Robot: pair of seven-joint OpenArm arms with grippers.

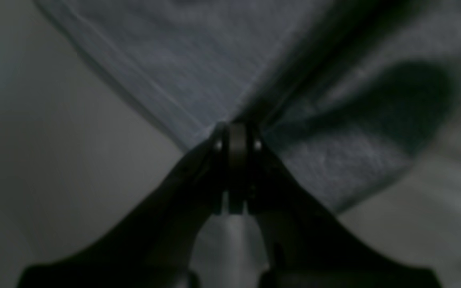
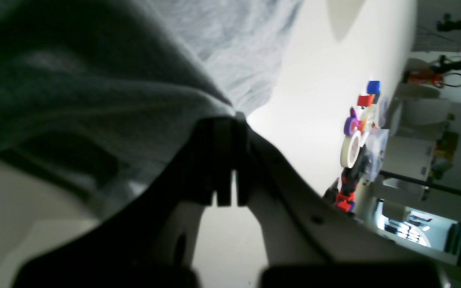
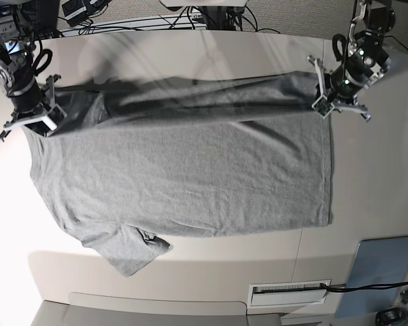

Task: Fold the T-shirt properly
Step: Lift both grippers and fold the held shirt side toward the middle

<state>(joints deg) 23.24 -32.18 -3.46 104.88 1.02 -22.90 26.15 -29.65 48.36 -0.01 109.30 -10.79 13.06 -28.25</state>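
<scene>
Overhead, T-shirt (image 3: pixel 190 183) between both hands

Dim, blurred wrist views (base brighter)

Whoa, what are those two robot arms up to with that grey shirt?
They are folding a grey T-shirt spread on a white table. The left pincer is shut on one corner of the shirt's far edge, and the right pincer is shut on the other. That edge is lifted between them and looks blurred; the near sleeve lies flat.

t-shirt (image 3: pixel 183 176) partly lifted off table (image 3: pixel 367 176)
</scene>
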